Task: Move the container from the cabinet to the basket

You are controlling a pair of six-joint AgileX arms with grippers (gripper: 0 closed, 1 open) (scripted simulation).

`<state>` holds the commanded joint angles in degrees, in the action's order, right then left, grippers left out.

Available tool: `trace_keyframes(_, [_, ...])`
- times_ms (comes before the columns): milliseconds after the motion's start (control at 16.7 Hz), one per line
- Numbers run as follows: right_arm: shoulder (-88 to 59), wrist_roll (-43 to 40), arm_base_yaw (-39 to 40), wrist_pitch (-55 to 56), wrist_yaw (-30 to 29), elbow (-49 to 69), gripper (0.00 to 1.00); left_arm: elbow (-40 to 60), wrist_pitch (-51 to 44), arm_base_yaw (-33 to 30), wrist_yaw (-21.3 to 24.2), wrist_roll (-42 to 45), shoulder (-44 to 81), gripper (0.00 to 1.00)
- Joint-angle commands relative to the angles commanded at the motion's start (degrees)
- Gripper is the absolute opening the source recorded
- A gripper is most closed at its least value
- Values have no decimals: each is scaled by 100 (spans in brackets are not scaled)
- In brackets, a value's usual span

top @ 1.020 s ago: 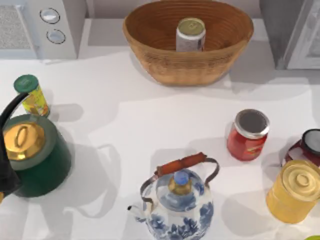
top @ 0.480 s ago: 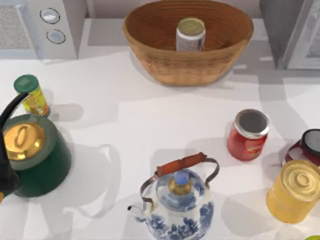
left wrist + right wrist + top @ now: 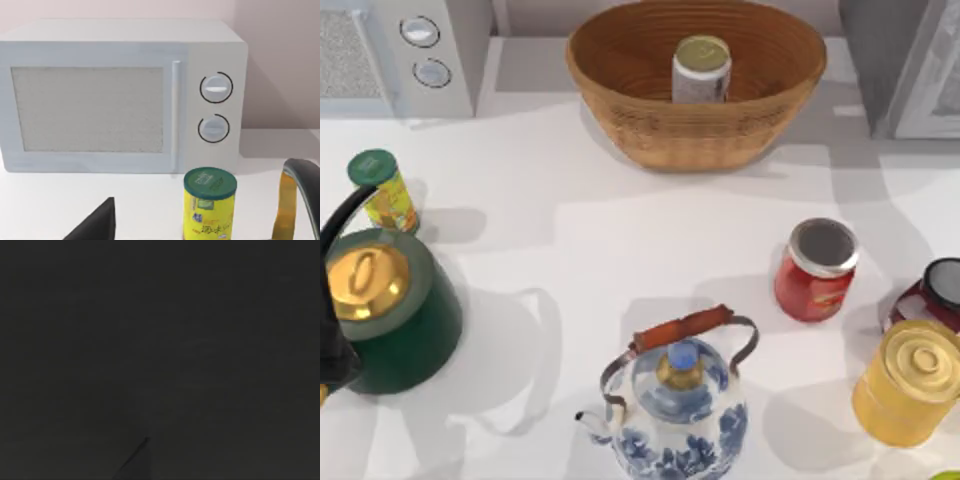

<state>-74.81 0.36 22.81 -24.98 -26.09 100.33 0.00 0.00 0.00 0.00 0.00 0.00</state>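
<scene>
Container (image 3: 701,68) sitting upright inside the basket (image 3: 620,110), toward the back of the bowl and a little right of its middle, resting on the woven floor. Long axis vertical; flat gold-green lid facing straight up, speckled body below it, no lean to be seen. Nothing gripping it.

Compared with a second ago: same spot, same pose, no shift at all. Only the shadows on the table (image 3: 620,230) in front of the cabinet (image 3: 880,60), at the far right corner, lying differently now. Probably the working arm drawing off, though that is a reading of shade alone. Taken together: transfer looks finished, jar released and settled, nothing left but to retire.

Basket at the middle of the table's far edge; cabinet just beside it at the far right corner, apart from it.

Further out, all untouched: red jar (image 3: 817,268) toward the right edge, yellow canister (image 3: 910,382) near the near right corner, blue-and-white teapot (image 3: 675,400) at the near edge, green kettle (image 3: 390,310) and green-lidded can (image 3: 382,190) along the left edge, pale appliance (image 3: 440,50) in the far left corner.

Left hand (image 3: 95,227) parked by the left edge, facing that appliance; open or closed, cannot tell. Right wrist view dark; right hand's state likewise not to be told.
</scene>
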Motion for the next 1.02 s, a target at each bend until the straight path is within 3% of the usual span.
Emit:
trace_keyframes(300, [-623, 7, -340, 191, 343, 442, 100, 0, 0, 0, 0, 0, 0, 100])
trace_keyframes(660, [-491, -6, -315, 201, 354, 334, 100, 0, 0, 0, 0, 0, 0, 100])
trace_keyframes(1020, [371, -2, -511, 446, 618, -803, 100, 0, 0, 0, 0, 0, 0, 100])
